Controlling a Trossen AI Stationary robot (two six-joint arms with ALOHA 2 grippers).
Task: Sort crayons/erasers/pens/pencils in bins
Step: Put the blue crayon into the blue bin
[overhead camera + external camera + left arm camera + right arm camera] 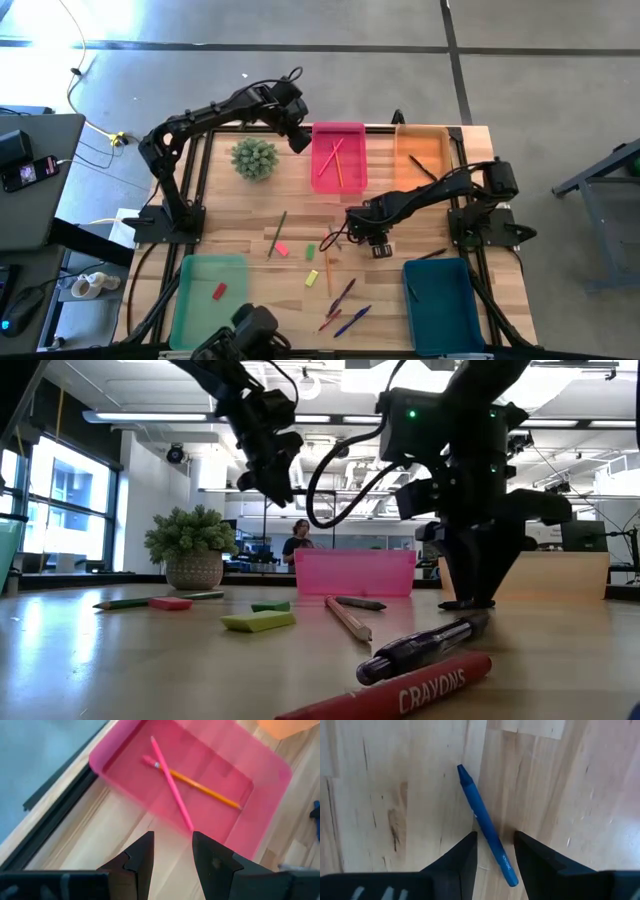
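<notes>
My open right claw (493, 851) straddles a blue crayon (485, 825) on the counter (395, 795); next I should lower and pinch it.

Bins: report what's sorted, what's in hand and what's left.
Done: two pencils lie crossed in the pink bin, a red eraser in the light green bin, one dark stick each in the orange bin and teal bin.
In hand: the right pincer, open, straddles a blue crayon; the left pincer hangs open by the pink bin.
Left: erasers, pencils and pens on the table.
</notes>
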